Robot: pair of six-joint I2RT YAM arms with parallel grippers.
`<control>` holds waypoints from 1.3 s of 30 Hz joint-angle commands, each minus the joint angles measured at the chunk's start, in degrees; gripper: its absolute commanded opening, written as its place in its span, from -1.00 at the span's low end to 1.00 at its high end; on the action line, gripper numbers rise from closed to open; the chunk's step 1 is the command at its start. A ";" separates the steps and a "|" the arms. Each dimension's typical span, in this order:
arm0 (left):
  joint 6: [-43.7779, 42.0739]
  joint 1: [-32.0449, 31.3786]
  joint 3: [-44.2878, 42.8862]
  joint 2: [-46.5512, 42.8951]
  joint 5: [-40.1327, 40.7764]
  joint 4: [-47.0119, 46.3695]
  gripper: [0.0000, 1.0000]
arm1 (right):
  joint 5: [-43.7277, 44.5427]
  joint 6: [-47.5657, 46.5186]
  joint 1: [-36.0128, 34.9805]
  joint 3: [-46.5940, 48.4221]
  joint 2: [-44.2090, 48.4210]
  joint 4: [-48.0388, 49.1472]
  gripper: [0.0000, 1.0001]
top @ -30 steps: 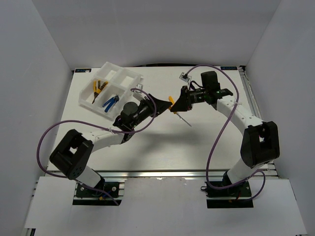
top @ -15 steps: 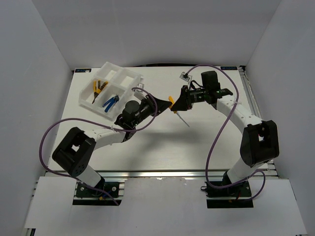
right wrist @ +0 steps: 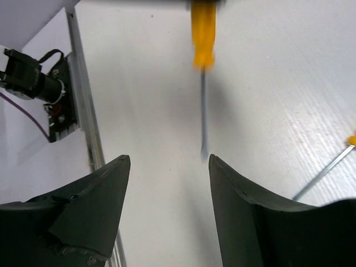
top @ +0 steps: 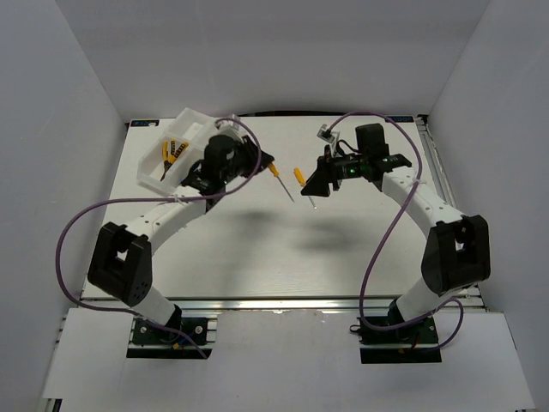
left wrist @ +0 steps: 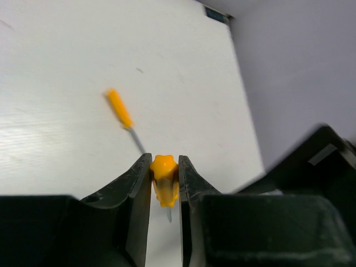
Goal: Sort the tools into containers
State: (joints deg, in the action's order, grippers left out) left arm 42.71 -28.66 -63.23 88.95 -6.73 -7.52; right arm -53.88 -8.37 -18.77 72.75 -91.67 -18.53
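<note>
My left gripper (top: 266, 163) is shut on the orange-yellow handle of a screwdriver (top: 274, 169) and holds it above the table beside the white tray (top: 190, 117). The wrist view shows the handle (left wrist: 164, 179) pinched between the jaws of the left gripper (left wrist: 165, 161). A second screwdriver (top: 299, 176) lies on the table; it also shows in the left wrist view (left wrist: 119, 108). My right gripper (top: 316, 185) is open and empty just right of it, with its shaft (right wrist: 203, 111) ahead of the right gripper (right wrist: 169, 160). Yellow-black pliers (top: 174, 152) lie in the tray.
My left arm covers much of the tray, hiding its near compartments. The held screwdriver's shaft shows in the upper middle of the right wrist view (right wrist: 322, 175). An aluminium rail (right wrist: 83, 105) runs along the table's edge. White walls enclose the table.
My left arm has swung back and left toward the tray, carrying one screwdriver away from the right gripper. The other screwdriver stays on the table. The right gripper has barely moved.
</note>
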 commanded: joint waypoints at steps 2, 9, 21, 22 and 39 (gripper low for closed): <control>-14.65 6.30 -14.45 1.13 9.22 20.71 -1.00 | 2.31 -7.99 1.96 1.38 6.11 -2.56 0.32; -21.71 14.01 -30.97 10.96 18.91 25.92 -1.00 | 3.87 -13.60 2.43 -5.74 12.80 -0.84 0.29; -28.74 16.00 -46.75 27.64 26.05 13.82 -1.00 | 2.90 -14.43 2.46 -13.48 18.25 -1.68 0.27; -29.28 16.00 -47.96 28.90 26.40 13.32 -1.00 | 2.90 -14.51 2.51 -13.86 18.60 -1.65 0.27; -52.56 13.72 -47.13 35.95 27.18 8.25 -1.00 | 2.99 -14.39 3.66 -15.97 18.90 -0.63 0.26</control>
State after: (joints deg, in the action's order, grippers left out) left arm -3.20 -13.36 -109.67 124.57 20.09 2.52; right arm -50.26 -22.54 -15.38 57.17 -73.58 -20.46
